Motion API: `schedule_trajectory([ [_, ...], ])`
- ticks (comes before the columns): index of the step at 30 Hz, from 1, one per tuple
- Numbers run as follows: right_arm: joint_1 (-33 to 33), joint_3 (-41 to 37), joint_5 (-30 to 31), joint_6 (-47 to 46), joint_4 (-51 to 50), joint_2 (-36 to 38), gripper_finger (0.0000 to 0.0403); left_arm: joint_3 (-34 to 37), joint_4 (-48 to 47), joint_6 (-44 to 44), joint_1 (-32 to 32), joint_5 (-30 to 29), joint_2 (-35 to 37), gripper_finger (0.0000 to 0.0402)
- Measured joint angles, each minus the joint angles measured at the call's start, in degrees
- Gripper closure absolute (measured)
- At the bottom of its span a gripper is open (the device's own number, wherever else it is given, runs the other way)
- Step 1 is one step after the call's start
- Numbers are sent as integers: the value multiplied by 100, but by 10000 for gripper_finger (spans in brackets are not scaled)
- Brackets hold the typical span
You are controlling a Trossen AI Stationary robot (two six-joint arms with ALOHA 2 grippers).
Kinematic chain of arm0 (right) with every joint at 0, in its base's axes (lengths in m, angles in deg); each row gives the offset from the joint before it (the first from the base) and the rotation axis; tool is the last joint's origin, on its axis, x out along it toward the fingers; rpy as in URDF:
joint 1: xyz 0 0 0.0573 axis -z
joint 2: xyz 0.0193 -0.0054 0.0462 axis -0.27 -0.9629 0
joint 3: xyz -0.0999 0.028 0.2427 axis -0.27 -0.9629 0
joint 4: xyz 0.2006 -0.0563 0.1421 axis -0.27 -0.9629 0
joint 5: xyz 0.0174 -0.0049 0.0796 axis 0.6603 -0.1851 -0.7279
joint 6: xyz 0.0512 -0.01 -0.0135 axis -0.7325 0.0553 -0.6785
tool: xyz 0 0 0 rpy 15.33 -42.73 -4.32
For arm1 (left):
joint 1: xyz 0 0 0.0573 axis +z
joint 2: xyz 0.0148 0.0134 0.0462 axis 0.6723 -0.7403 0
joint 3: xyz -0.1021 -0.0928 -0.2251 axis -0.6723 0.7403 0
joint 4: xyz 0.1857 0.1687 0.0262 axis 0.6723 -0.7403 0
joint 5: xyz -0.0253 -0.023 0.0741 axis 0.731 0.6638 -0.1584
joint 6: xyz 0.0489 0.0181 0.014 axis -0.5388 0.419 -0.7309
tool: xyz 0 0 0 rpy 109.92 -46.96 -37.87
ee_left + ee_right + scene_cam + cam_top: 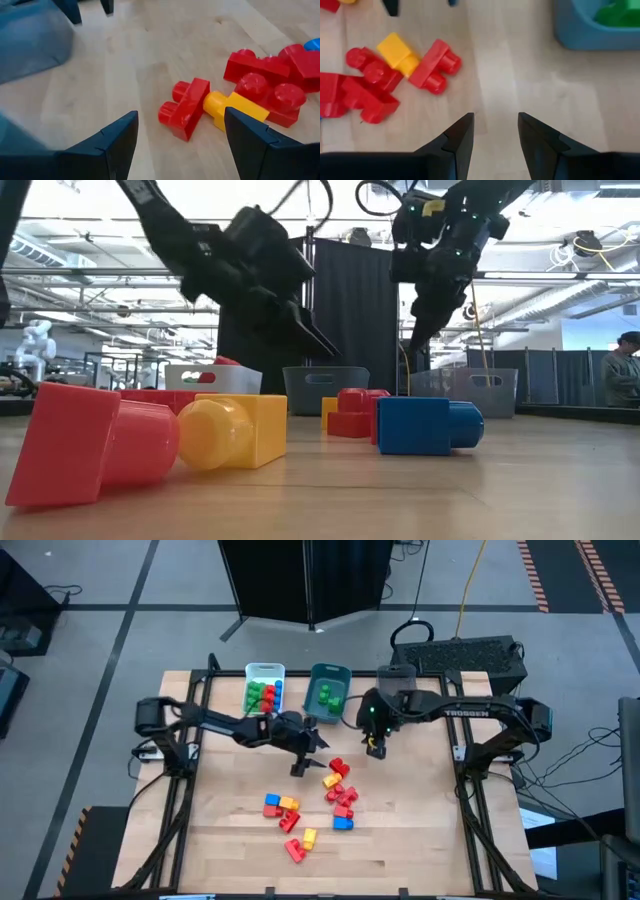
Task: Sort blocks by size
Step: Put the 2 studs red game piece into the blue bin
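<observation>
Red, yellow and blue blocks (340, 795) lie scattered on the middle of the wooden table. Nearest both grippers is a red two-stud block (187, 107) lying on its side, with a yellow block (235, 107) touching it. My left gripper (303, 762) hangs open just left of this cluster, slanting down toward it, with nothing between its fingers (115, 135). My right gripper (376, 750) stands open above bare wood, between the cluster and the teal bin (327, 690); in the right wrist view the red block (434, 65) lies ahead of it.
A white bin (265, 688) with green, red and blue blocks and the teal bin with green blocks (615, 12) stand at the far edge. More blocks (290, 825) lie toward the near edge. A black box (470, 655) sits beyond the far right corner.
</observation>
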State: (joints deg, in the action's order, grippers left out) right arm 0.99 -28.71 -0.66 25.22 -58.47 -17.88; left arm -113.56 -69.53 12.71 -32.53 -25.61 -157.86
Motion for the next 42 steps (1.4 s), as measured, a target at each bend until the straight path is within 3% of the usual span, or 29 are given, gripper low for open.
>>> schedule_trajectory([
  [10, -334, -1, 378, -438, -401, 0, 264, -568, 106, -283, 59, 721, -966, 151],
  [18, -586, -8, 458, -767, -430, 0, 264, -797, 480, -271, 139, 733, -1625, 151],
  [27, -894, -9, 464, -899, -134, 0, 264, -818, 451, -266, 187, 754, -1679, 155],
  [34, -965, -74, 928, -897, 70, 0, 264, -818, 383, -260, 180, 845, -1679, 220],
  [42, -921, -1023, 1066, -1022, 1547, -2, 264, -817, 383, -66, 199, 761, -1677, 307],
])
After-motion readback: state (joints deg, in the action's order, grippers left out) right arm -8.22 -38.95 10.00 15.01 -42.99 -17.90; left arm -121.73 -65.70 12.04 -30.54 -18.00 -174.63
